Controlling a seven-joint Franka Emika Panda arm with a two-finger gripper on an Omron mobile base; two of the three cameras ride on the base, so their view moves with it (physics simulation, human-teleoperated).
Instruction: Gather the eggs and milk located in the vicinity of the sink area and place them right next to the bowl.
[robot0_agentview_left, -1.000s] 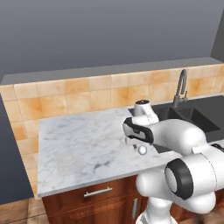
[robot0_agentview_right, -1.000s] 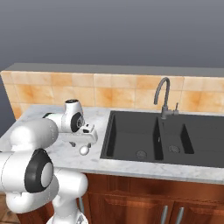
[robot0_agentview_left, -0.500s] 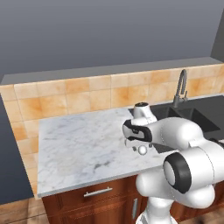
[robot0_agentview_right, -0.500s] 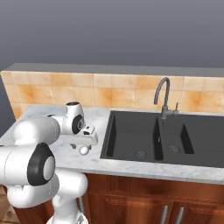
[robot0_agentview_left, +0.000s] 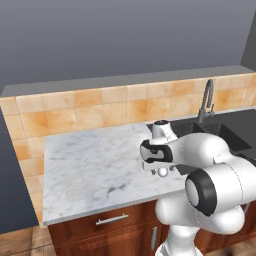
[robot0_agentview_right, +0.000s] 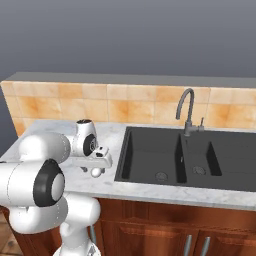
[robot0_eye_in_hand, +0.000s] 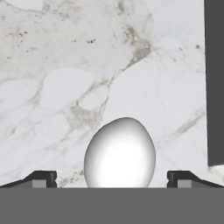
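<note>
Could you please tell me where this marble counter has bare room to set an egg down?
The white marble counter is bare from its left edge to the arm, bordered behind by the orange tile backsplash. It is crowded near the dark rectangular sink, where the small white egg lies between the open gripper fingers.

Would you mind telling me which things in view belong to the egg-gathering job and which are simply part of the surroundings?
Part of the job:
- egg, lying on the marble between the open gripper tips
- sink, dark basin right of the egg

Just there:
- faucet behind the sink
- marble counter
- tiled backsplash
- wooden cabinets below
</note>
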